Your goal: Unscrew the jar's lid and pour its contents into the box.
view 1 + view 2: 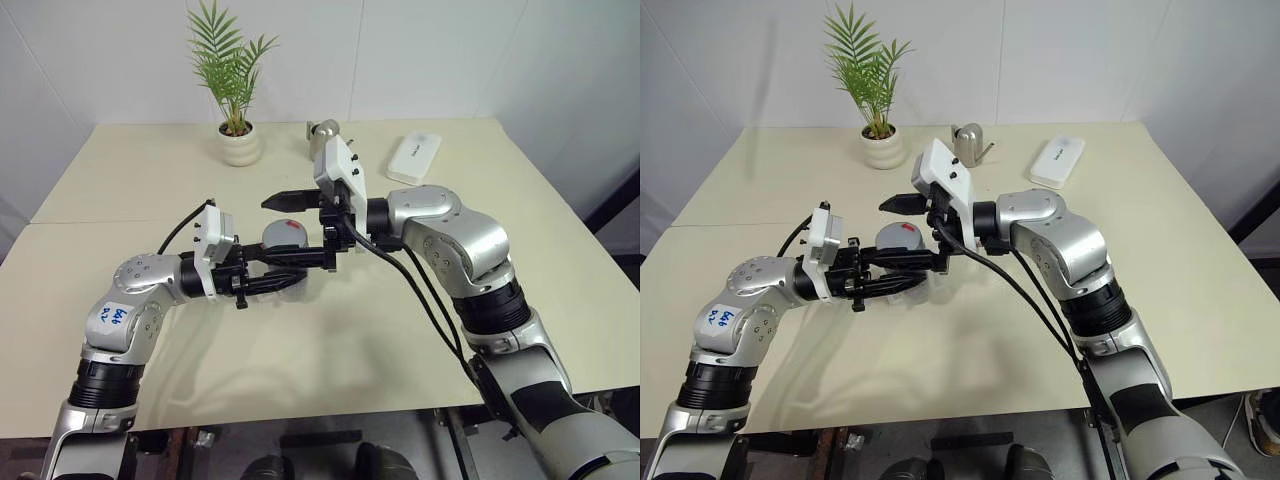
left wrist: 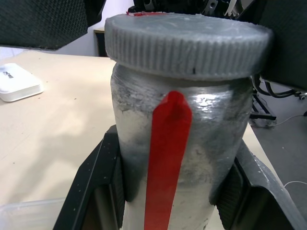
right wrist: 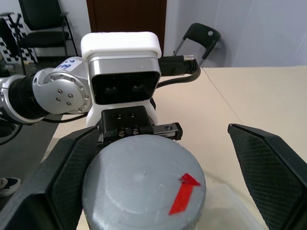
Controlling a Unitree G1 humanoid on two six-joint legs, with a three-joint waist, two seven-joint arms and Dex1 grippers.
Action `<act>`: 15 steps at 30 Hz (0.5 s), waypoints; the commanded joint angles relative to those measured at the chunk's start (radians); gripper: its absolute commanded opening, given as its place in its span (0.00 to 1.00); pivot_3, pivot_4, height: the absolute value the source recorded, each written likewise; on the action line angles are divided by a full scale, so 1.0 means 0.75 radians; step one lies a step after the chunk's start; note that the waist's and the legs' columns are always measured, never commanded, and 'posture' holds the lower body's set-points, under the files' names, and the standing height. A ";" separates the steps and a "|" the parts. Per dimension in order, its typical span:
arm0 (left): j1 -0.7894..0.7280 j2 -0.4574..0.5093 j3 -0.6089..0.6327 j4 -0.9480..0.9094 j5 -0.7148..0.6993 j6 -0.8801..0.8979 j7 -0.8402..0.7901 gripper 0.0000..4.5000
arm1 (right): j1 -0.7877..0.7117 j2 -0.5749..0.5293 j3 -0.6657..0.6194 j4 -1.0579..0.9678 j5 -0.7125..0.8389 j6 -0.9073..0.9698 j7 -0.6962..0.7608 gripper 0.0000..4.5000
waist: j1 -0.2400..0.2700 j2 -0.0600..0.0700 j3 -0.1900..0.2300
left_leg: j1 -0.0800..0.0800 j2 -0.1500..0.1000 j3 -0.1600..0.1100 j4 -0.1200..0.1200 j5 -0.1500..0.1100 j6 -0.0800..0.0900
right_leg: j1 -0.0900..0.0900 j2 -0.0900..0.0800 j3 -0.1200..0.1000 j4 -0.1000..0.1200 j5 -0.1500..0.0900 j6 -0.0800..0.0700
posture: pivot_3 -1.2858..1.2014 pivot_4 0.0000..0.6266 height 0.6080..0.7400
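Left wrist view: left gripper [image 2: 168, 191] clamped on the jar [image 2: 180, 158], one black pad on each side of the clear wall; red stripe [image 2: 165, 158] runs down the wall facing the camera.
Lid: grey ribbed lid [image 2: 184, 45] sits on the jar's top; a red arrow mark [image 3: 184, 191] lies on its flat face.
Right gripper: right gripper [image 3: 158, 177] has its fingers [image 3: 268, 163] spread wide apart, one on each side of the lid, not gripping it.
Jar's place: held above the table, near its middle, between the two grippers.
Contents: cannot tell; the jar's wall is cloudy.
Box: clear box [image 1: 290, 292] lies on the table right under the jar; what is in it cannot be told.
Writing: blue handwriting on a white sticker [image 1: 112, 318] on the left arm, too small to read surely; small print on the white case [image 1: 414, 158], unreadable.
Table: pale cream table [image 1: 150, 190] with a seam across it.
Clock places from the jar: potted palm [image 1: 238, 130] at eleven o'clock, silver can [image 1: 968, 143] at twelve, white case at one.
Room: white walls behind; dark chairs [image 3: 41, 19] and a brown door [image 3: 127, 17] in the right wrist view.
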 commanded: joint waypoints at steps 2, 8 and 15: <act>-0.023 0.004 0.009 -0.021 -0.013 -0.015 -0.013 0.43 | -0.020 -0.049 -0.090 0.030 0.011 -0.039 0.025 1.00 | 0.000 0.000 0.000 | 0.000 0.000 0.000 0.000 0.000 0.000 | 0.000 0.000 0.000 0.000 0.000 0.000 | 0.52 0.24 1.00; -0.017 0.009 0.010 -0.023 -0.014 -0.019 -0.012 0.43 | 0.003 -0.128 -0.114 0.035 0.037 -0.033 0.090 1.00 | 0.000 0.000 0.000 | 0.000 0.000 0.000 0.000 0.000 0.000 | 0.000 0.000 0.000 0.000 0.000 0.000 | 0.52 0.24 1.00; 0.005 0.030 0.016 -0.034 -0.015 -0.016 -0.020 0.43 | 0.039 -0.195 -0.115 0.037 0.049 -0.035 0.146 1.00 | 0.000 0.000 0.000 | 0.000 0.000 0.000 0.000 0.000 0.000 | 0.000 0.000 0.000 0.000 0.000 0.000 | 0.52 0.24 1.00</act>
